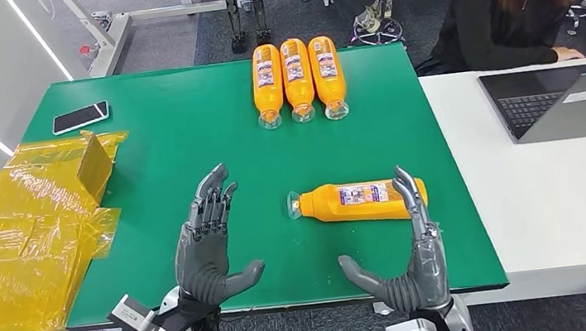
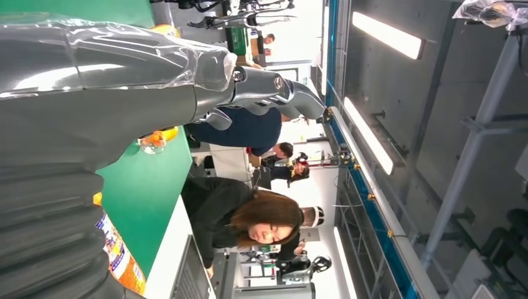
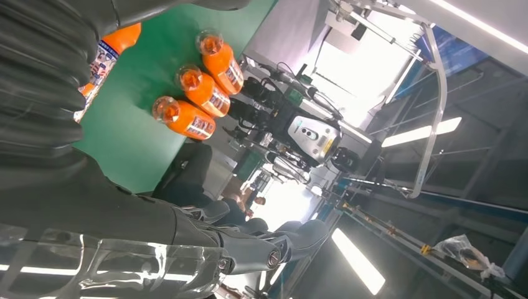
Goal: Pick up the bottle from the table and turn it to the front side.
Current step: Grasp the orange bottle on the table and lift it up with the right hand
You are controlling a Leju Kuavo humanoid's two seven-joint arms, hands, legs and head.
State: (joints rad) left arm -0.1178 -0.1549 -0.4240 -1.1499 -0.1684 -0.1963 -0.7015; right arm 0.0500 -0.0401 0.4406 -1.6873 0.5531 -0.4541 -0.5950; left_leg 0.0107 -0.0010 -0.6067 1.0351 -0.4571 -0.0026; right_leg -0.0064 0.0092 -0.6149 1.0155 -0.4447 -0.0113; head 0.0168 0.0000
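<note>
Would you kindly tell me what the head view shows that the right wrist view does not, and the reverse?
Head view alone: the phone, the yellow film, the laptop and the left hand, open. Right wrist view alone: ceiling lights and a bagged item on a beam. Both: the green table, three bottles in a row, the lone bottle and the right hand.

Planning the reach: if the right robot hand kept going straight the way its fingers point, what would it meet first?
Probably the lone orange plastic bottle lying on its side on the green table mat. The open right robot hand already overlaps the bottle's base end; its height above is unclear.
</note>
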